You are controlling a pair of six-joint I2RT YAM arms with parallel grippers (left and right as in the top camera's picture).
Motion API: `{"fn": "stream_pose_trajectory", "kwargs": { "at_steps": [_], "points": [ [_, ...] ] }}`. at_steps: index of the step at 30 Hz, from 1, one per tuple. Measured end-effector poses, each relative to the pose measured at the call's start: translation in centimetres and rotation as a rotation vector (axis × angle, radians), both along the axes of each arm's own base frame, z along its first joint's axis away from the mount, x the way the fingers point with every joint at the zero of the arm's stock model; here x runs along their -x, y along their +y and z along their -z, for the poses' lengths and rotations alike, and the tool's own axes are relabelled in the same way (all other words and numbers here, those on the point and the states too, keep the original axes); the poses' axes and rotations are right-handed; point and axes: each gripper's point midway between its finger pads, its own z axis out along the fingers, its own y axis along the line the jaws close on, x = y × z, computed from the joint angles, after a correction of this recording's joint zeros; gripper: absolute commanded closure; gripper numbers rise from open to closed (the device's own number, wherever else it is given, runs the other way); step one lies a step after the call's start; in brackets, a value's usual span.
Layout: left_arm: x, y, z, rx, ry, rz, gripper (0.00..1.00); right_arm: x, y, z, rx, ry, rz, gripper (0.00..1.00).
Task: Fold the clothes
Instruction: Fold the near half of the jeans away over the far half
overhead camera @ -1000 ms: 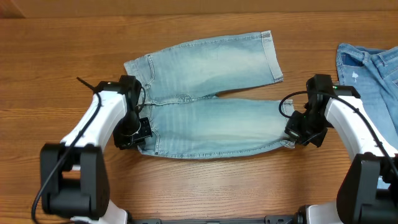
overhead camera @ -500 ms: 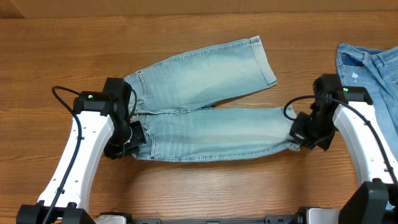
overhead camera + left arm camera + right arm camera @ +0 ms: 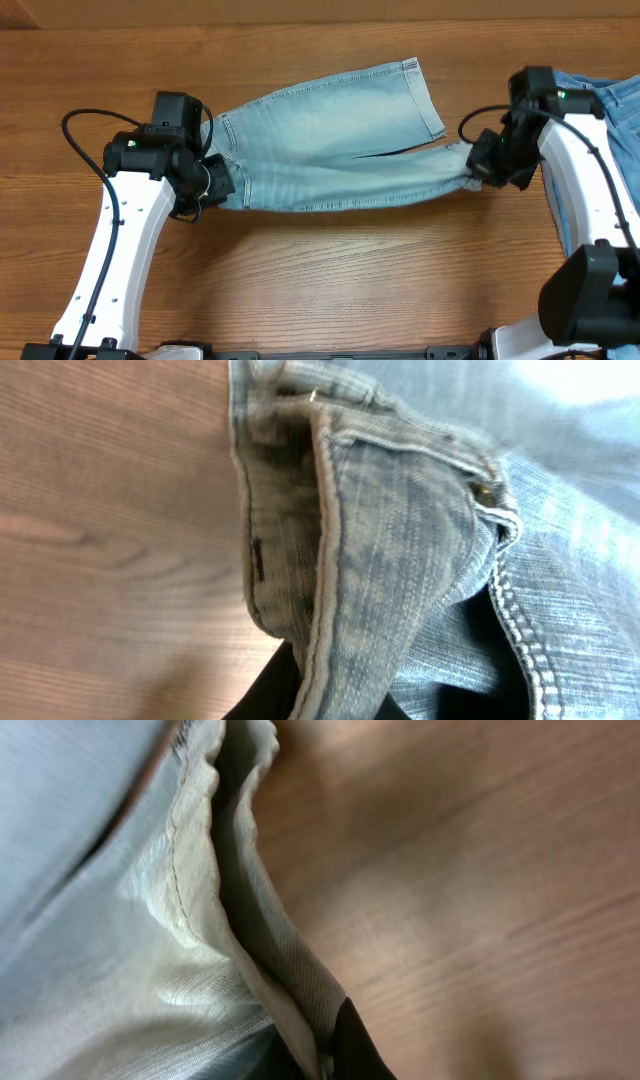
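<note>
Wood table (image 3: 330,290), arms (image 3: 118,240) spread, jaws pinching jeans (image 3: 330,150)

The brown wooden table (image 3: 320,290) is viewed from straight overhead; the pale blue denim jeans (image 3: 330,140) are shared, their 9 and 3 o'clock ends shown close-up by wrist cameras.

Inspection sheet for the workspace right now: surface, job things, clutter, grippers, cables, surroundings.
Surface: wooden table.
Job's things: shorts, near leg stretched between the two grippers, far leg flat; second denim garment at the right edge, partly behind the right arm.
Clutter: nothing seen.
Grippers: left gripper, jaws shut on the waistband; right gripper, jaws shut on the leg hem.
Cables: left cable and right cable, black loops by the wrists.
Surroundings: nothing seen.
</note>
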Motion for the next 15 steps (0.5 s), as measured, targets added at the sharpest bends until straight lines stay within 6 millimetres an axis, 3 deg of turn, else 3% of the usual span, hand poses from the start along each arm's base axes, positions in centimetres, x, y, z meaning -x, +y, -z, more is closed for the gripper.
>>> {"fn": "stream_pose_trajectory", "kwargs": {
  "at_steps": [3, 10, 15],
  "points": [
    [-1.5, 0.7, -0.4, 0.002, -0.061, -0.034, 0.84, -1.9, 0.2, -0.6, -0.016, -0.030, -0.005, 0.96],
    [-5.1, 3.4, -1.4, 0.007, -0.200, -0.126, 0.80, -5.6, 2.2, 1.0, -0.084, -0.107, -0.037, 0.96],
    [-6.9, 3.9, 0.3, -0.014, -0.197, -0.136, 0.81, -8.5, 3.7, 1.2, -0.075, -0.204, -0.052, 0.96]
  ]
}}
